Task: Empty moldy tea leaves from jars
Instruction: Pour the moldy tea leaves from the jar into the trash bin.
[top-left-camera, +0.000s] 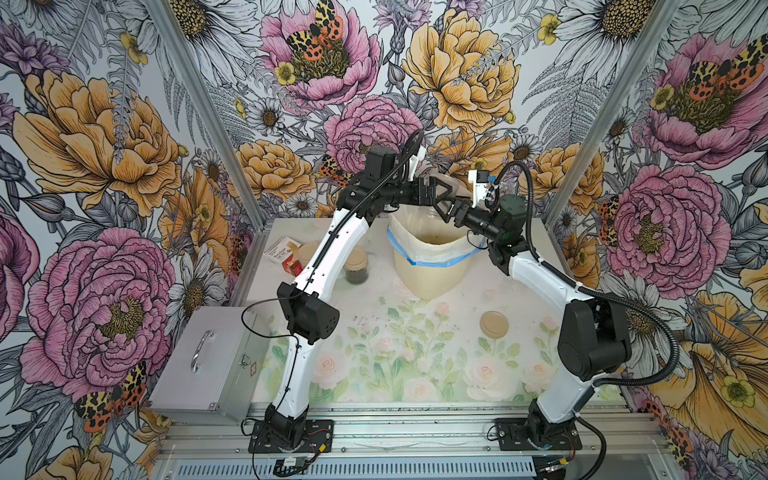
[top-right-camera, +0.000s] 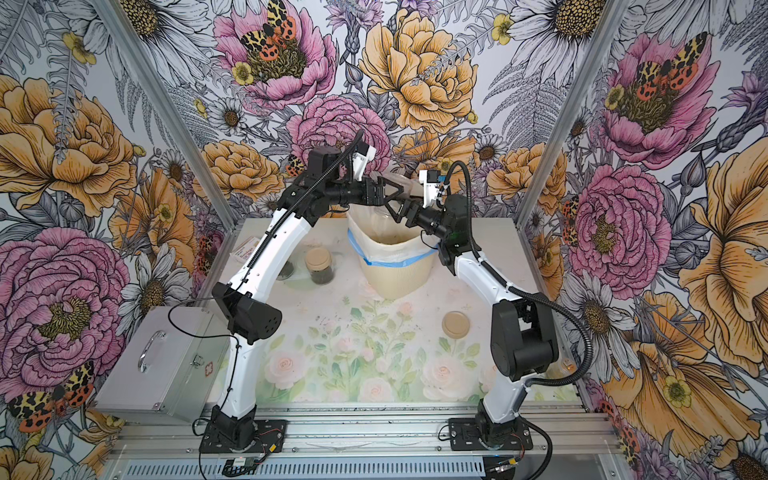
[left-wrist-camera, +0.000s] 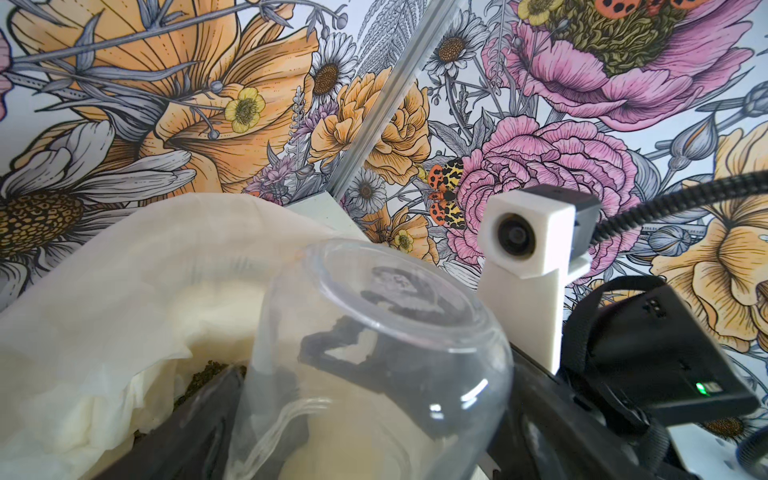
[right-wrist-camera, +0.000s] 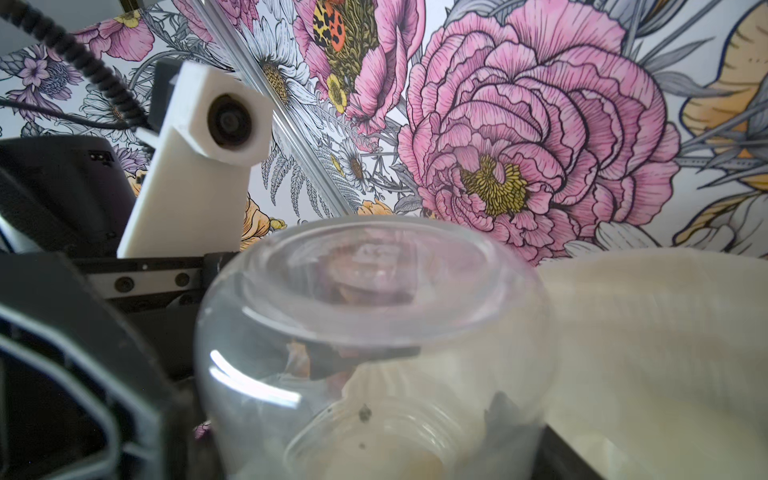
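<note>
**Glass upside down over the bin, fingers on both flanks**

Glass is what sits between my fingers. The jar (left-wrist-camera: 374, 353) hangs inverted, thick base up and mouth down. Its long axis is close to upright with a slight lean, straight above the open bin (top-left-camera: 428, 274).

My left gripper (top-left-camera: 440, 193) reaches in from one side and my right gripper (top-left-camera: 452, 214) from the opposite side. Neither arm is nearer, since they meet at the jar. In each wrist view the round wall fills the gap and my fingers (right-wrist-camera: 104, 395) lie beside it, spread wide. Which pair bears the weight I cannot say.

The jar looks nearly cleared, with only a few dark specks near the neck. The tea leaves (left-wrist-camera: 203, 374) lie as brownish crumbs down in the liner (left-wrist-camera: 124, 311). The coming move, I think, turns on keeping the mouth pointing down inside the bin's rim while I shake or lift away.

The mouth's rim is cut off in both wrist views, so I cannot see whether anything is lodged there. In both top views the jar is a pale smear behind my knuckles.

A second jar (top-left-camera: 356, 266), capped and dark with leaves, stands beside my left arm (top-left-camera: 332, 257). A third jar (top-left-camera: 307, 249) is mostly behind that arm. The loose lid (top-left-camera: 494, 326) lies flat, well apart from the bin.
</note>
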